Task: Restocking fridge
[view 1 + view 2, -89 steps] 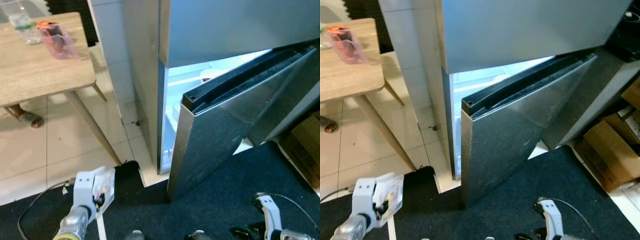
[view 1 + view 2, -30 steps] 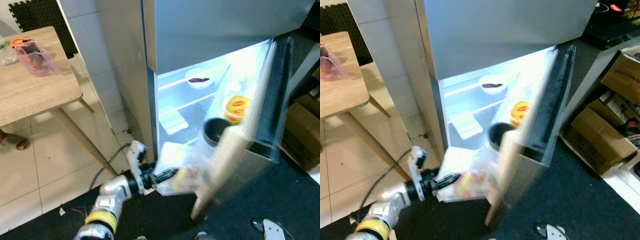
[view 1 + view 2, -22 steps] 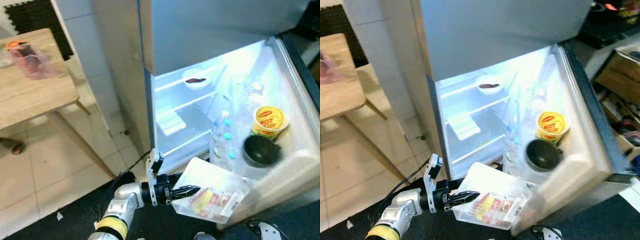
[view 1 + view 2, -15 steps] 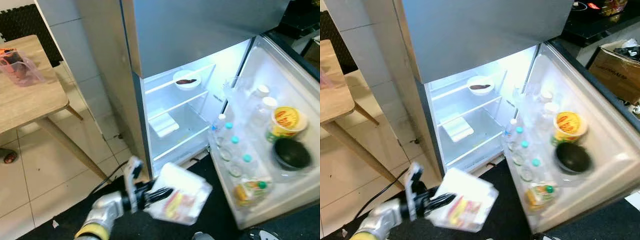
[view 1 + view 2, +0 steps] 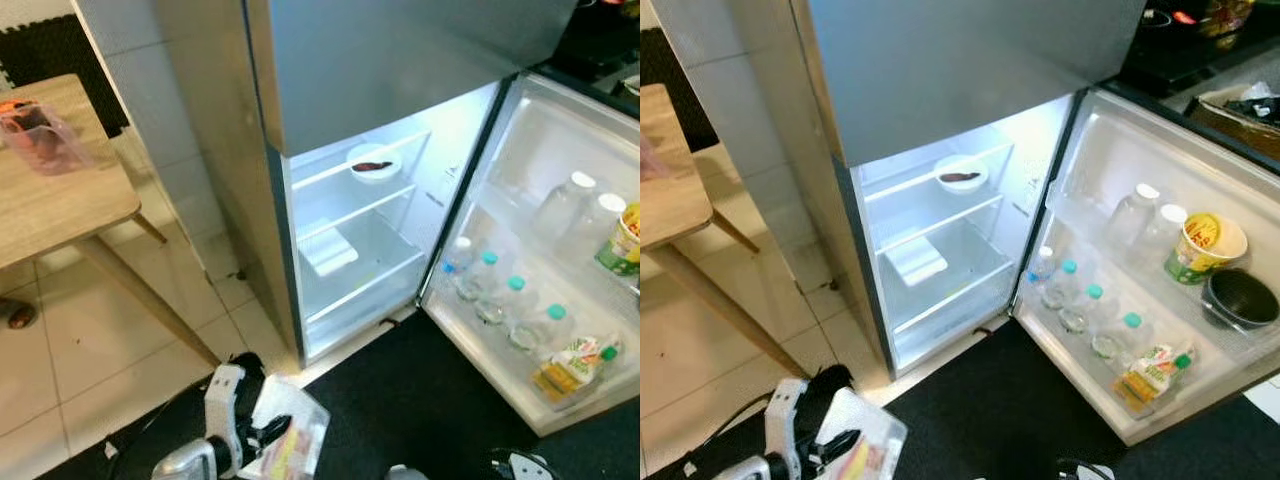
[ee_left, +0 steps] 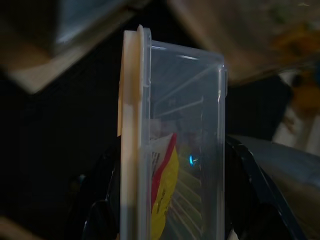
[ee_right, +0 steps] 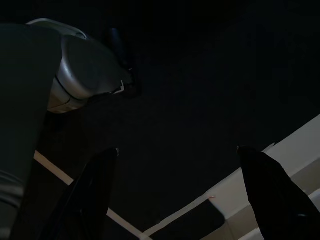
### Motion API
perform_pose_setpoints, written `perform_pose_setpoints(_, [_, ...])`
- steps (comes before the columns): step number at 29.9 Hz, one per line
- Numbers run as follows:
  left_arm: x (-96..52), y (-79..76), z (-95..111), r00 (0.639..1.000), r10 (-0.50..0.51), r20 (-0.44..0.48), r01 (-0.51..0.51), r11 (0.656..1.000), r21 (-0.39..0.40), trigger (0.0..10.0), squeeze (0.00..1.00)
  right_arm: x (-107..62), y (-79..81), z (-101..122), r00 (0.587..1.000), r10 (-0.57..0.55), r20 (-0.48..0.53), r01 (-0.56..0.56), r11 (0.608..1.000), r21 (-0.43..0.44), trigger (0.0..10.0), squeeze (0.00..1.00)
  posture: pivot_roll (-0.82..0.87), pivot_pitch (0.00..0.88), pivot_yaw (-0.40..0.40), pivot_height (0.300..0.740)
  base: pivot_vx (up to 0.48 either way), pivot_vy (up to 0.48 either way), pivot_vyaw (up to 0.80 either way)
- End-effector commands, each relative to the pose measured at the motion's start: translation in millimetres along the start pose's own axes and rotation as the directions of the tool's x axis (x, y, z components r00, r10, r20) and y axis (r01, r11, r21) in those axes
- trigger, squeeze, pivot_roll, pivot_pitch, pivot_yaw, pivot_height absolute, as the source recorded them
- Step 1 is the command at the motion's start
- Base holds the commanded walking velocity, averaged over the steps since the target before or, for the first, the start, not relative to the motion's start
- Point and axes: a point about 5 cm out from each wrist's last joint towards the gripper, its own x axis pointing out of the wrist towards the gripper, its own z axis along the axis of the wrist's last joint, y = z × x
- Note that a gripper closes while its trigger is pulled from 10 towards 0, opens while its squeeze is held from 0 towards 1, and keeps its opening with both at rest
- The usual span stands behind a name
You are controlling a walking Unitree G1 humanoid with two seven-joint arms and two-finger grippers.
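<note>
The fridge stands with its lower door swung wide to the right and its lit shelves showing. My left gripper is low at the bottom left, shut on a clear plastic food container with a white lid and red and yellow packets inside. The left wrist view has that container held edge-on between the two black fingers. My right gripper hangs open over the dark mat, with nothing between its fingers.
A white bowl sits on the upper shelf and a white tray on the one below. The door rack holds several bottles, a noodle cup, a black bowl and a packet. A wooden table stands at left. A black mat covers the floor.
The fridge door has swung from nearly closed to fully open. My left arm with the container reached toward the fridge, then dropped back low at the bottom left. The camera has shifted.
</note>
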Motion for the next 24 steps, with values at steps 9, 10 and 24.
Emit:
perform_pose_setpoints(9, [-37.9, 29.2, -56, 0.907, 0.347, -0.238, -0.346, 0.937, 0.045, 10.0, 0.00, 0.7, 12.8, 4, 0.994, 0.095, 0.046, -0.092, 0.994, -0.054, 10.0, 0.00, -0.01, 0.078, 0.020, 0.740, 0.000, 0.000, 0.17])
perform_pose_setpoints(10, [-43.3, 30.1, -65, 0.888, 0.372, -0.270, -0.373, 0.926, 0.050, 10.0, 0.00, 0.7, 14.7, 5, 0.992, 0.111, 0.052, -0.108, 0.992, -0.059, 10.0, 0.00, -0.01, 0.072, 0.021, 0.740, 0.000, 0.000, 0.77])
perform_pose_setpoints(24, [-42.0, 33.4, -64, 0.830, 0.477, -0.288, -0.452, 0.879, 0.154, 10.0, 0.00, 1.9, 19.8, 14, 0.992, 0.104, 0.078, -0.097, 0.992, -0.083, 10.0, 0.00, -0.01, 0.046, 0.020, 0.740, 0.000, 0.000, 0.33])
